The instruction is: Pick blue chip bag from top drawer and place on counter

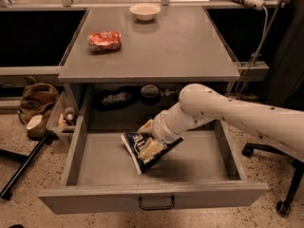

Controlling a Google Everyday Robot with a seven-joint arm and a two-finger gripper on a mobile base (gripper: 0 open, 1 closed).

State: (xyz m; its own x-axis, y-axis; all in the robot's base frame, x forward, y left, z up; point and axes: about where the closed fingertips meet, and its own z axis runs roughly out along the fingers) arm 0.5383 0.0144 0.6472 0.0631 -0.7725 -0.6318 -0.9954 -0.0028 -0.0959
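Observation:
The blue chip bag (137,149), dark navy with white lettering, lies tilted in the middle of the open top drawer (95,201). My gripper (148,137) reaches down into the drawer from the right on a white arm. Its cream fingers (151,149) are closing on the bag's upper edge, one on each side. The bag is not yet pinched at that end. The grey counter (166,46) sits directly above the drawer.
An orange-red foil snack bag (104,41) lies on the counter's left part, and a small white bowl (145,11) at its back edge. The drawer has a dark loop handle (156,203). A chair base (285,203) stands to the right and a brown bag (35,99) on the floor to the left.

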